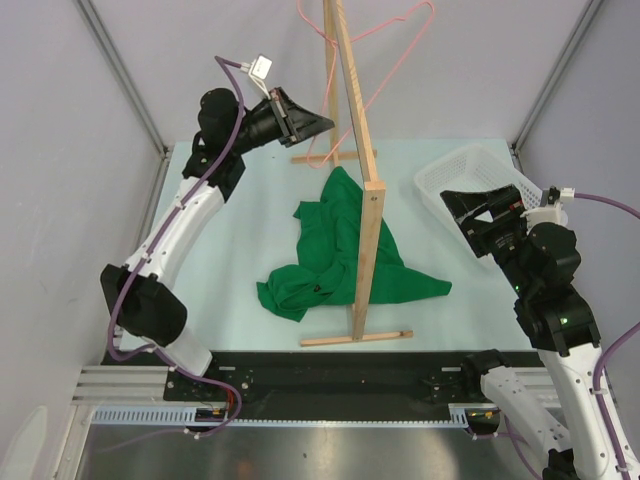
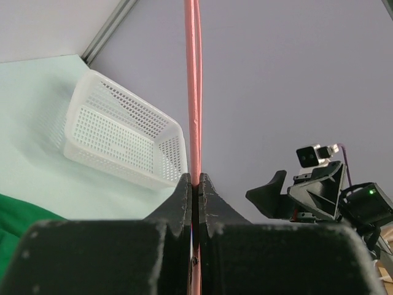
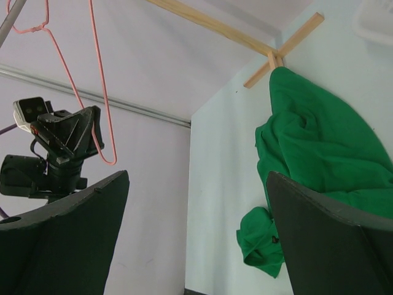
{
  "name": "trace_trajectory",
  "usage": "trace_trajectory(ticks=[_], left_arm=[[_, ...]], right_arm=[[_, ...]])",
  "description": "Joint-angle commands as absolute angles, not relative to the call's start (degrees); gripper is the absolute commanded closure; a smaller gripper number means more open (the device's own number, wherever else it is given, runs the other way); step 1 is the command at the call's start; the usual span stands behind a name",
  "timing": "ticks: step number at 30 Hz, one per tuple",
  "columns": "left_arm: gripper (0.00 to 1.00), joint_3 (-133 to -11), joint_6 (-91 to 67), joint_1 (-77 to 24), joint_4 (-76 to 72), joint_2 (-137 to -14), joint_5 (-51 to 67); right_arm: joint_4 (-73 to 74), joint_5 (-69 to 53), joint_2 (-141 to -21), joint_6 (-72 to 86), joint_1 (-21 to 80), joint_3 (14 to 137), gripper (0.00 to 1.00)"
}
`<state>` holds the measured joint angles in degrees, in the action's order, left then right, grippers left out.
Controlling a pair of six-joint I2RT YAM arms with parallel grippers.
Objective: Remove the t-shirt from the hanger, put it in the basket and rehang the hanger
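The green t-shirt (image 1: 320, 250) lies crumpled on the table at the foot of the rack, off the hanger; it also shows in the right wrist view (image 3: 313, 141) and at the left wrist view's lower left corner (image 2: 18, 215). The bare pink wire hanger (image 1: 398, 55) hangs from the rack's top. My left gripper (image 1: 325, 125) is raised and shut on the hanger's wire (image 2: 193, 92), which runs up from between my fingertips (image 2: 195, 178). My right gripper (image 1: 458, 212) is open and empty over the right side of the table, jaws wide apart (image 3: 198, 174), facing the shirt and hanger (image 3: 109, 162).
A tall light wooden rack (image 1: 362, 200) stands mid-table on two cross feet, with the shirt around its base. A white perforated basket (image 1: 450, 175) sits at the back right, beside my right gripper, and shows in the left wrist view (image 2: 116, 135). Grey walls enclose the table.
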<state>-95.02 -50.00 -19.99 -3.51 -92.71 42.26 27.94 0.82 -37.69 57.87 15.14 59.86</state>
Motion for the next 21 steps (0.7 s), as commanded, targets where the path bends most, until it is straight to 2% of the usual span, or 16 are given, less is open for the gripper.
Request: trace_trajectory(ticks=[1,11,19,21], left_arm=[[1.00,-98.4,-49.9,-21.4,-5.9,-93.0,42.6],[0.99,-97.0,-48.2,-23.5,-4.3,-93.3,41.8],[1.00,-99.2,-40.0,-23.6,5.9,-93.1,38.3],[0.91,-99.9,-37.9,-23.5,9.0,-93.0,37.1]], right_arm=[[25.2,0.8,-37.6,57.4,14.9,59.9,0.01],[25.1,0.5,-37.6,57.1,14.9,60.2,0.01],[25.2,0.5,-38.1,56.6,14.9,60.0,0.01],[25.3,0.5,-38.2,56.3,14.9,59.8,0.01]])
